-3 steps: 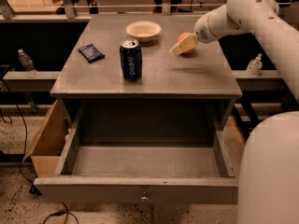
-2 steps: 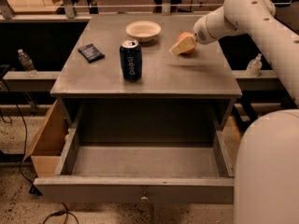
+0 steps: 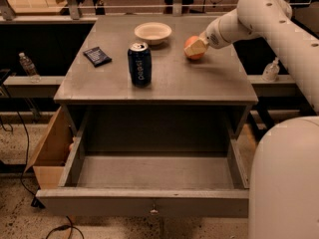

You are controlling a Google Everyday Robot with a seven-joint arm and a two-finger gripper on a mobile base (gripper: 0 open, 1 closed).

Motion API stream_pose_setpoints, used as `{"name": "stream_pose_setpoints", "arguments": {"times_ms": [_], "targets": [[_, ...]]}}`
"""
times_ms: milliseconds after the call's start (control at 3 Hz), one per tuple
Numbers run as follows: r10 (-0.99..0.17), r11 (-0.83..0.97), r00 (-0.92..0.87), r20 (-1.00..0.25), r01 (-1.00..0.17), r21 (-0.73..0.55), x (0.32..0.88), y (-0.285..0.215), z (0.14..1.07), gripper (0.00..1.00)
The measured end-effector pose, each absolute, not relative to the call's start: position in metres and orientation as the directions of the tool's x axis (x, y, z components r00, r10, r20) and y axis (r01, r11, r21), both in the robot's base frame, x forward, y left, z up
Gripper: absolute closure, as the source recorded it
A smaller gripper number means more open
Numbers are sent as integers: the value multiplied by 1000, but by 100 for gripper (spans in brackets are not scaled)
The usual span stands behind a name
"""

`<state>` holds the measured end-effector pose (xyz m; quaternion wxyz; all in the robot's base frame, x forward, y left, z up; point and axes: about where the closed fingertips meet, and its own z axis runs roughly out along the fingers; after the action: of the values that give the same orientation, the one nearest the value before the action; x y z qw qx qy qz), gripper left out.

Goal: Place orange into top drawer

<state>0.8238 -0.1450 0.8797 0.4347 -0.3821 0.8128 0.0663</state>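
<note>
The orange [image 3: 189, 47] sits on the grey table top [image 3: 199, 81] at the back right, to the right of the cream bowl. My gripper [image 3: 196, 48] is at the orange, covering its right side, with the white arm [image 3: 259, 14] reaching in from the right. The top drawer [image 3: 149, 202] is pulled wide open below the table's front edge. Its inside shows bare grey floor, and its small metal pull [image 3: 153, 211] is at the centre of the front panel.
A blue soda can [image 3: 140, 63] stands at the table's middle front. A cream bowl [image 3: 153, 32] sits at the back, a dark packet [image 3: 97, 56] at the left. A cardboard box [image 3: 47, 153] stands beside the drawer's left side. My white body [image 3: 284, 178] is at the right.
The gripper has stayed at the same spot on the table's back right. The orange's left side now shows more beside it. Nothing else moved.
</note>
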Motion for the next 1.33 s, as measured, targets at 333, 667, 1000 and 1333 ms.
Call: {"name": "stream_pose_setpoints", "arguments": {"times_ms": [333, 667, 1000, 1333], "targets": [[-564, 698, -335, -755, -682, -219, 820, -146, 877, 88], [-566, 695, -339, -752, -687, -213, 817, -146, 874, 100], [-566, 687, -337, -752, -697, -205, 812, -147, 875, 100], [-564, 674, -280, -777, -700, -236, 796, -156, 909, 100]]}}
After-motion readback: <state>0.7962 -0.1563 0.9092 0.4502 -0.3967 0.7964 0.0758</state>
